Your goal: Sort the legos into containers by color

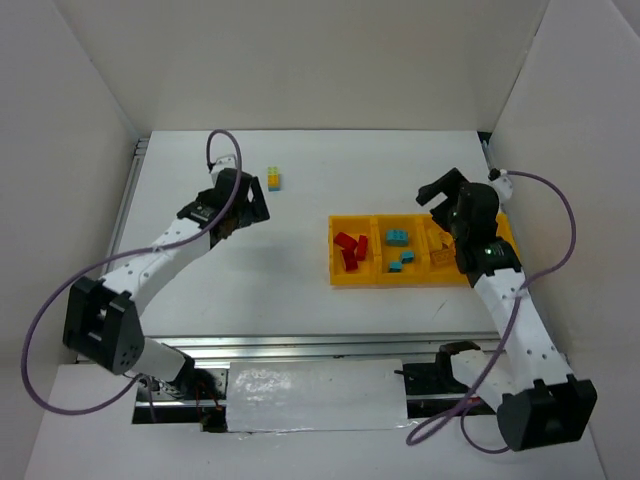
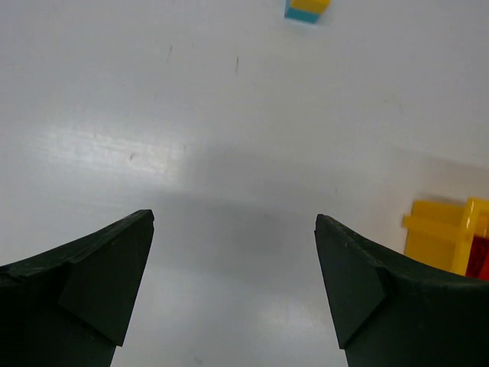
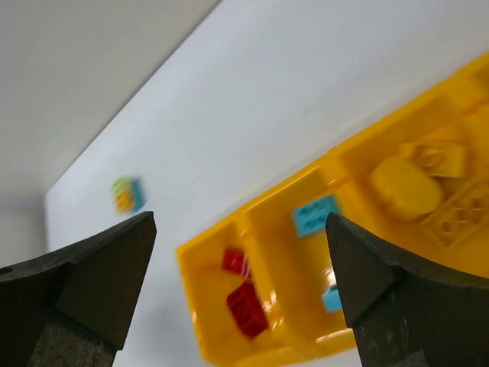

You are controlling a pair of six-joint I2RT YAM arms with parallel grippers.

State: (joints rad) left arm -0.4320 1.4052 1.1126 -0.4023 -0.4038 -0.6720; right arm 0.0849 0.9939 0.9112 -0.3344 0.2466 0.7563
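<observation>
**Jaws apart on both arms, one mixed clump (image 1: 273, 179) outside the tray (image 1: 400, 283)**

Left gripper (image 2: 234, 220) is released: its two dark fingers (image 2: 92, 290) stand wide apart with only bare white table (image 2: 229, 153) between them, and they grasp nothing. Straight ahead of it, well apart from the fingertips, sits the clump of joined bricks. It shows yellow over teal-blue at the top edge of the left wrist view (from above, a pale green piece also shows at its far end). Off to this gripper's right, near but not touching, is a corner of the yellow-orange tray, with a sliver of red behind its wall.

Right gripper (image 1: 443, 192) is likewise released, its jaws spread and holding nothing. It hangs above the far rim of the tray, toward the tray's right end. Below it and to its left, the red bricks (image 3: 244, 310) lie in the end compartment, the one farthest from this gripper. The blue bricks (image 3: 313, 216) lie in the next compartment, roughly under the gap between its fingers. The yellow bricks (image 3: 428, 158) lie in the third compartment, closest to its right finger (one piece there looks round-topped, though the view is soft). The fourth compartment is mostly hidden beneath the right arm in the overhead view, so what it holds cannot be told. Far off to this gripper's left the clump appears as a small blurred spot on the table, well apart from the tray.
</observation>
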